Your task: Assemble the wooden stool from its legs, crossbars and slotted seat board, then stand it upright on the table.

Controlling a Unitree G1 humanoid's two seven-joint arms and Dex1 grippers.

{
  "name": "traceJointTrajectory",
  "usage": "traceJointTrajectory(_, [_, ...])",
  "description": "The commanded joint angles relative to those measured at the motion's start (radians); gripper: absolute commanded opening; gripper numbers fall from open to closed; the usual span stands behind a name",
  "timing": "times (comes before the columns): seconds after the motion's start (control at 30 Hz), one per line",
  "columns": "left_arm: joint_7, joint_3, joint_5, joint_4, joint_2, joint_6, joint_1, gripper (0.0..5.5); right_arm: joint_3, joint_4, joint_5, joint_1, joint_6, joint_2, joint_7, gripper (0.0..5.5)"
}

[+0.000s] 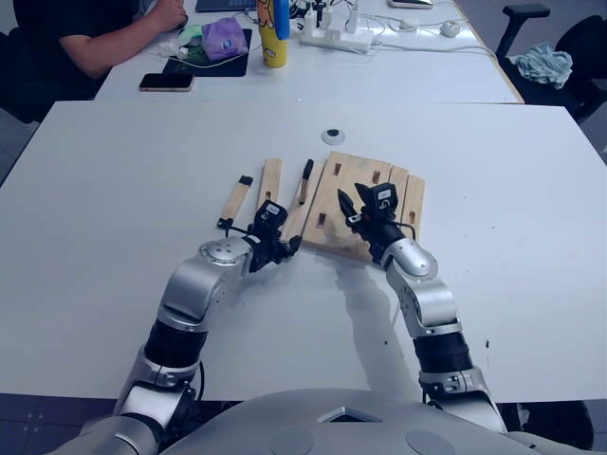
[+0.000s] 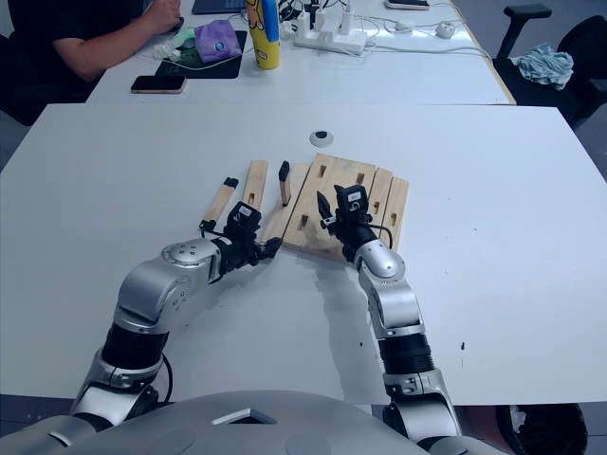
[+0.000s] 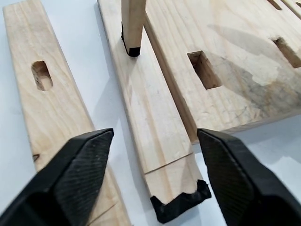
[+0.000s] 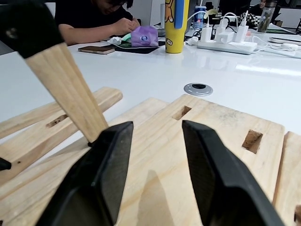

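Observation:
The slotted seat board (image 1: 379, 185) lies flat at the table's middle, its near edge slightly raised. Left of it lie a short crossbar and two wooden legs with black tips: the crossbar farthest left, one (image 1: 269, 180) leg beside it, one (image 3: 150, 127) right against the board's edge. Another short crossbar (image 1: 304, 180) leans up from that last leg. My left gripper (image 3: 155, 141) is open, its fingers on either side of that leg's near black-tipped end (image 3: 181, 205). My right gripper (image 4: 155, 129) is open just above the seat board (image 4: 221, 141), close to the leaning crossbar (image 4: 70, 94).
A round cable grommet (image 1: 333, 136) sits in the table behind the board. The table behind carries a phone (image 1: 167, 82), a yellow bottle (image 1: 273, 33) and a power strip (image 1: 337, 36). An office chair (image 1: 545, 62) stands at the back right. Bare tabletop lies on both sides.

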Motion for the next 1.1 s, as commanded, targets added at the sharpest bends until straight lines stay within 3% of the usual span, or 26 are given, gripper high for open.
traceJointTrajectory(0.03, [-0.013,-0.024,0.0,0.042,0.016,0.025,0.019,3.66,0.007,-0.008,-0.009,0.0,0.016,0.007,-0.012,1.96])
traceJointTrajectory(0.43, [-0.055,-0.068,0.043,0.046,0.143,0.002,0.006,3.66,0.003,-0.016,-0.014,0.016,0.021,0.015,-0.039,1.96])
traceJointTrajectory(1.1, [-0.044,0.002,0.049,0.265,0.043,-0.08,-0.097,3.66,0.014,0.006,-0.019,-0.007,0.024,0.027,-0.044,1.96])
